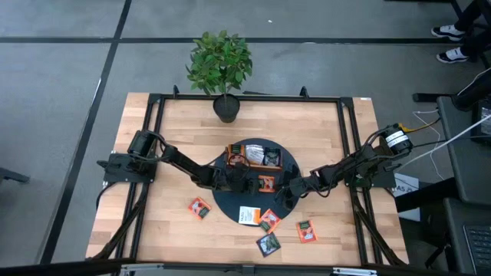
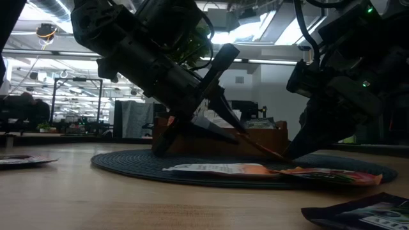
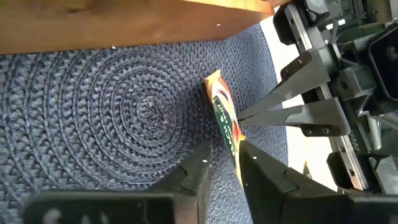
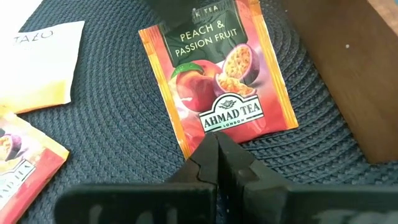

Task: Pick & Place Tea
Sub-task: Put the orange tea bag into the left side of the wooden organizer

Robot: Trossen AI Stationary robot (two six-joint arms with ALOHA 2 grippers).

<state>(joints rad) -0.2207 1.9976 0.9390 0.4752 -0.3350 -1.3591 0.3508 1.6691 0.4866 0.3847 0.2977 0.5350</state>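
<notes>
Two grippers meet at one peach sachet [image 4: 217, 78] mid-mat [image 1: 230, 203], beside the wooden tray [image 1: 257, 156]: the right gripper [image 4: 217, 144], pressed together, props it; the left gripper [image 3: 225, 158] is still part open around its edge. A firm pinch should be confirmed before lifting.

The bench [image 1: 322, 138] shows pale, smooth wood in planked strips, and on it the round mat [image 3: 93, 118] is dark blue cord woven in rough, matt coils. The peach sachet [image 4: 217, 74] looks like printed paper with a slight sheen, its orange border crisp, while the wooden tray [image 4: 348, 68] beside it is brown wood, satin and smooth. Both the left hand [image 3: 225, 167] and right hand [image 4: 217, 163] are matt black plastic or metal; which, I cannot tell.
</notes>
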